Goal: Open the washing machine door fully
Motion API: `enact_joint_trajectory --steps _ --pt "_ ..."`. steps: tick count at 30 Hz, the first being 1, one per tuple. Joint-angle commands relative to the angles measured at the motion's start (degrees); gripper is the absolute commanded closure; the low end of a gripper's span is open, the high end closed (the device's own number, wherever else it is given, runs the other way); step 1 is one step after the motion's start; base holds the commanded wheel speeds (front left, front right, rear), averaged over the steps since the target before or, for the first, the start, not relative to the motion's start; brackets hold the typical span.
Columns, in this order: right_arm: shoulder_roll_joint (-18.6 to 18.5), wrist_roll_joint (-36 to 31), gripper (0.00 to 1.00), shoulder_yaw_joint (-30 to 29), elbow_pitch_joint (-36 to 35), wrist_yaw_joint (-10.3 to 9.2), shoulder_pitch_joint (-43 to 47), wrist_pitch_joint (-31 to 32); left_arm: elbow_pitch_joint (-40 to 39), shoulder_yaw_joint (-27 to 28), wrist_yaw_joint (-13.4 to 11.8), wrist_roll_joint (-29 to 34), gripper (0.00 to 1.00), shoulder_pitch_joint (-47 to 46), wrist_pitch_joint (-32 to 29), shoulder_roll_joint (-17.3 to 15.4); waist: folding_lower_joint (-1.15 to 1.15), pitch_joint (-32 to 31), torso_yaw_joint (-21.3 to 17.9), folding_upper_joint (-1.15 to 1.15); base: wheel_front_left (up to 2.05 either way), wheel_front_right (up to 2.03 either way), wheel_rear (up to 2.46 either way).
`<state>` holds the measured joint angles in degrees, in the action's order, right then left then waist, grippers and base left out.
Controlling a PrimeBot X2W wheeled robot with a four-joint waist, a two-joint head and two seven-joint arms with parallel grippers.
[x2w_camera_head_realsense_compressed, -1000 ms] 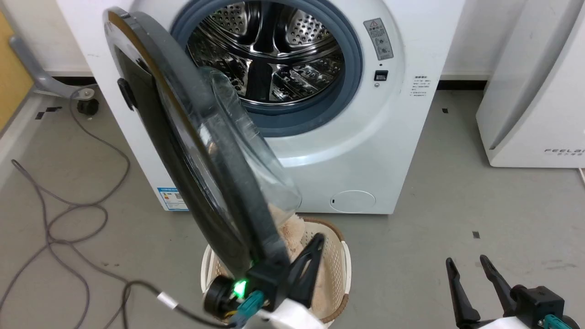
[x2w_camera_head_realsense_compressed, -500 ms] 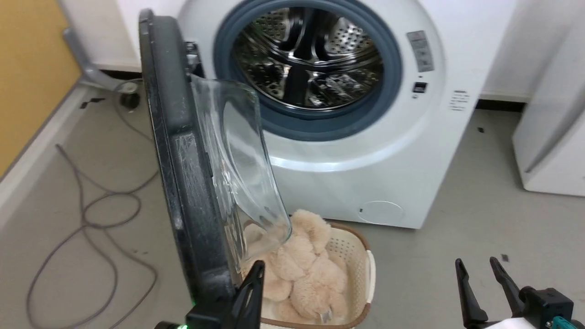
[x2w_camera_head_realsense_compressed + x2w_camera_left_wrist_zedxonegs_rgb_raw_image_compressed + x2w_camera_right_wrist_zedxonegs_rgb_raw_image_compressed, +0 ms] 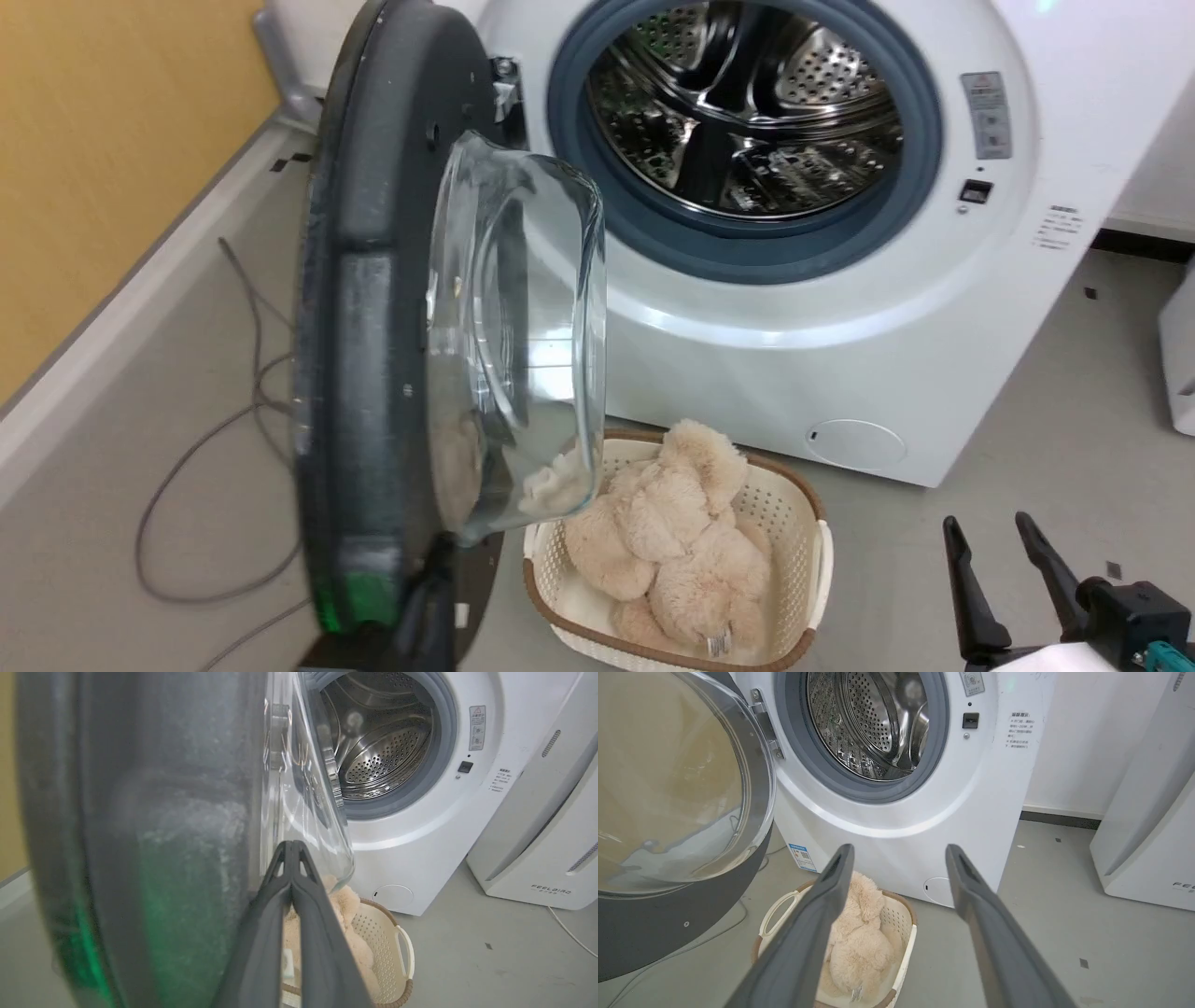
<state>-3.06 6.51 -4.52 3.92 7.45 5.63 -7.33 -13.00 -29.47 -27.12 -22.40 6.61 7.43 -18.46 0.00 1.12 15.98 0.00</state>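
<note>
Well out from the front of the washing machine [image 3: 794,327], the door [image 3: 373,327] stands swung on its hinge at the left of the drum mouth [image 3: 747,112], nearly edge-on to the head view; its matte black back faces the yellow wall [image 3: 93,140] and its clear glass bowl [image 3: 513,327] bulges toward the machine; the lower rim hangs just beside a white basket [image 3: 812,560] holding a beige plush toy [image 3: 672,532] on the floor. The left arm comes up from the bottom of the head view under that rim; the left fingers [image 3: 290,868] are pressed together to a single point with nothing between them, and they lie close along the door's inner side where black ring meets glass; whether they touch it I cannot tell. The right arm sits low at the lower right, well apart from door and machine; the right fingers [image 3: 822,905] point up and forward, spread wide and empty, over bare floor. A grey cable [image 3: 187,467] loops on the floor left of the door.
</note>
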Motion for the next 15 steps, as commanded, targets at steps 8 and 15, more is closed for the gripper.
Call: enact_joint_trajectory --steps 8,15 --pt "0.2 -1.7 0.00 -1.3 -2.5 0.03 0.3 0.4 3.6 7.4 -0.6 -3.4 1.00 1.8 4.3 -2.6 0.00 0.8 1.2 0.00 0.00 0.00 0.00" --pt "0.2 -2.2 0.00 -1.9 -4.5 0.03 0.0 0.9 10.1 15.9 1.3 -7.5 1.00 0.9 6.7 -4.6 0.00 1.8 0.7 0.00 0.00 0.00 0.00"
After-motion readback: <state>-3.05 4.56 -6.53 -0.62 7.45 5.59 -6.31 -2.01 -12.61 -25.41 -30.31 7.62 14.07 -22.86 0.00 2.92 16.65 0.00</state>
